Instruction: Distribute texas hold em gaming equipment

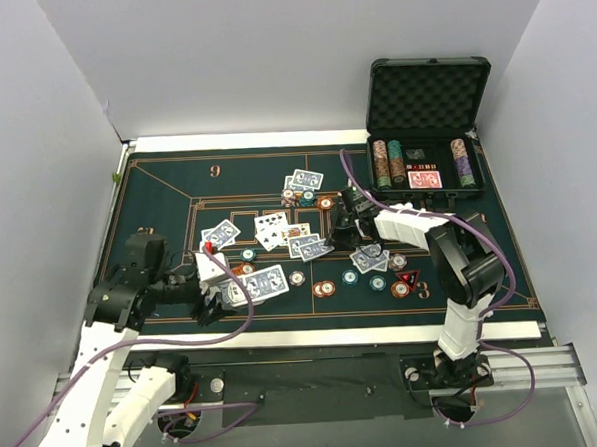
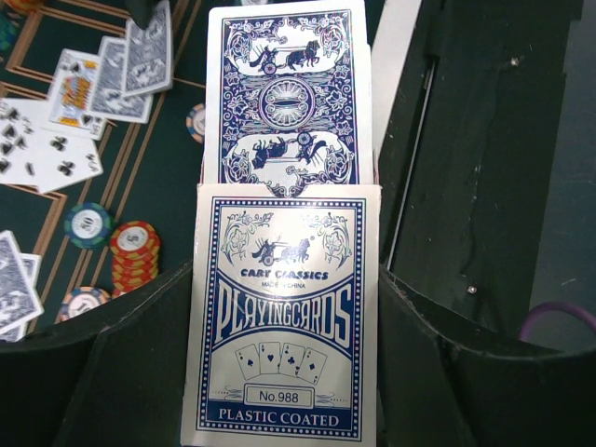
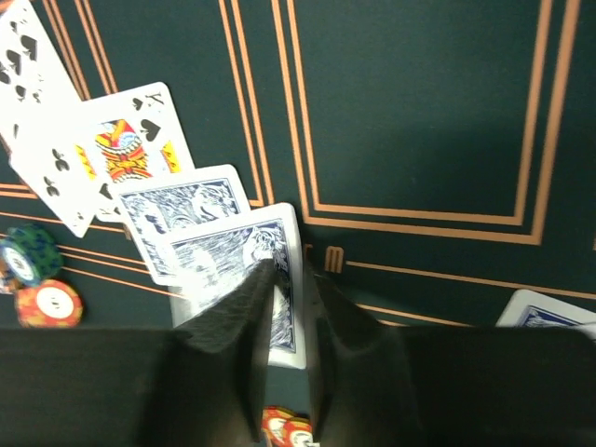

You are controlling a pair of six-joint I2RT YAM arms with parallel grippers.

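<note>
Near left of tabletop (image 1: 167, 195): left gripper (image 2: 289, 279) clamped on blue card box (image 2: 284, 372), protruding card (image 2: 287, 93) poking out far end. Mid-tabletop: right gripper (image 3: 293, 272) jaws almost together over face-down card (image 3: 219, 256); grip unclear. Loose cards (image 1: 269, 230), chips (image 1: 325, 288) scattered between.
</note>
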